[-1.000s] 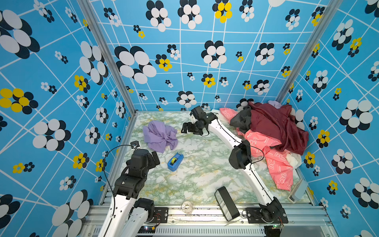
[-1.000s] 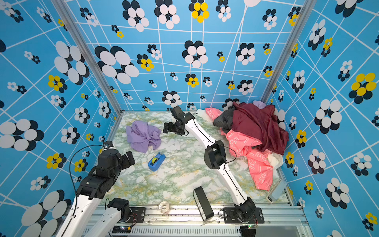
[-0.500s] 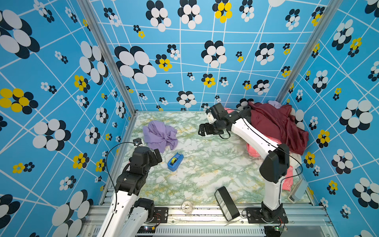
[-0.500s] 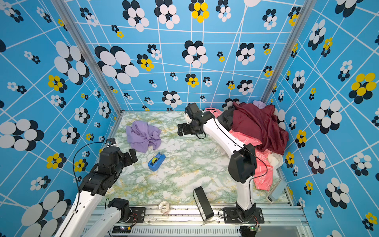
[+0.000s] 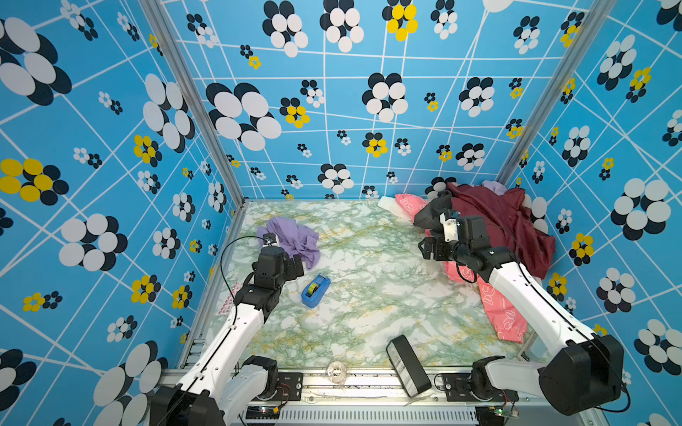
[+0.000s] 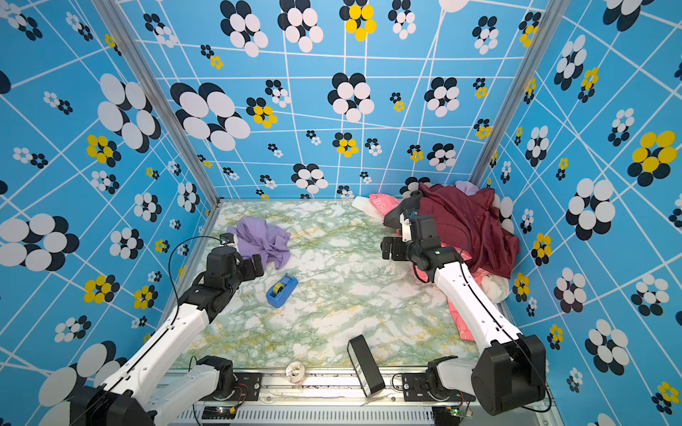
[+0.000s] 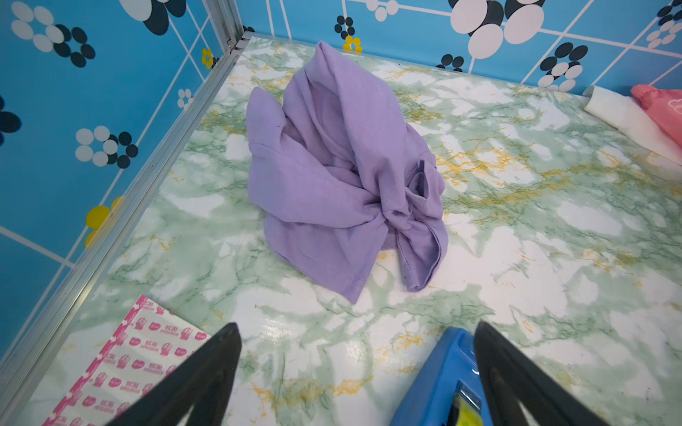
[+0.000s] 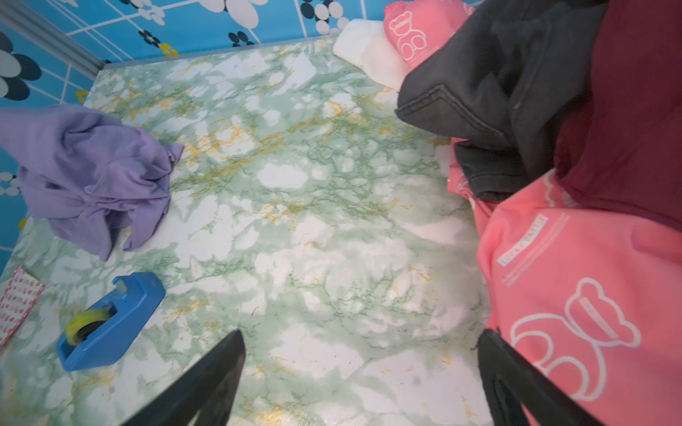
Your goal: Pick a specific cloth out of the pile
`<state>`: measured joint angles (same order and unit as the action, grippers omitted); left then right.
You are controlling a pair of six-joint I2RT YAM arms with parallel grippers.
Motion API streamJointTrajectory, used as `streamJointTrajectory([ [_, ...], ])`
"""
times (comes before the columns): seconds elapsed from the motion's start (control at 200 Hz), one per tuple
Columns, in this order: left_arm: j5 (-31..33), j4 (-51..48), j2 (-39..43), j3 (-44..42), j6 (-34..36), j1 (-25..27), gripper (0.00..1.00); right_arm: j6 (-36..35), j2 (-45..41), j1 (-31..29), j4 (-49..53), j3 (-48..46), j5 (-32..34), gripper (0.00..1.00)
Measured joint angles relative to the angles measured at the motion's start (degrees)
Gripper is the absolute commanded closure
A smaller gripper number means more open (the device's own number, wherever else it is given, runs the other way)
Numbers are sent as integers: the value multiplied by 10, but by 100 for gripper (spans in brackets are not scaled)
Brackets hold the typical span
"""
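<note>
The cloth (image 5: 291,236) (image 6: 260,239), plain lavender and crumpled, lies alone on the marble table (image 5: 369,302) at the back left. The left wrist view shows the cloth (image 7: 339,177) just ahead of my left gripper (image 7: 354,326), which is open and empty. In both top views that gripper (image 5: 298,265) (image 6: 255,266) hovers at the cloth's near edge. The pile (image 5: 502,225) (image 6: 472,225) of maroon, dark grey, pink printed and white garments fills the back right corner. My right gripper (image 5: 427,249) (image 6: 388,249) (image 8: 360,333) stands open and empty beside the pile's left edge (image 8: 535,121).
A blue tape dispenser (image 5: 315,291) (image 7: 439,383) (image 8: 110,321) sits by my left gripper. A pink-printed packet (image 7: 121,369) lies along the left wall. A black box (image 5: 407,365) stands at the front edge. Blue patterned walls enclose three sides.
My right arm has drawn back from beside the cloth, rightward across the table to the pile's edge. My left gripper has moved forward toward the cloth. The cloth has stayed put.
</note>
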<state>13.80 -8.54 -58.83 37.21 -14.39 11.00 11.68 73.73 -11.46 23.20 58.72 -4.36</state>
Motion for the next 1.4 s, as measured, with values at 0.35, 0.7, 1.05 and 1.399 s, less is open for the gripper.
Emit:
streamJointTrajectory([
  [0.35, 23, 250, -121, -110, 111, -6, 1, -19, 3, 107, -243, -200, 38, 1],
  [0.7, -8, 432, -181, -144, 142, -29, 1, -53, 52, 116, -525, -325, 102, 1],
  [1.05, -50, 652, -280, -205, 158, -57, 1, -66, 129, 118, -713, -371, 116, 1],
  [1.399, -84, 670, -306, -187, 159, -72, 1, -73, 144, 119, -786, -400, 107, 1],
])
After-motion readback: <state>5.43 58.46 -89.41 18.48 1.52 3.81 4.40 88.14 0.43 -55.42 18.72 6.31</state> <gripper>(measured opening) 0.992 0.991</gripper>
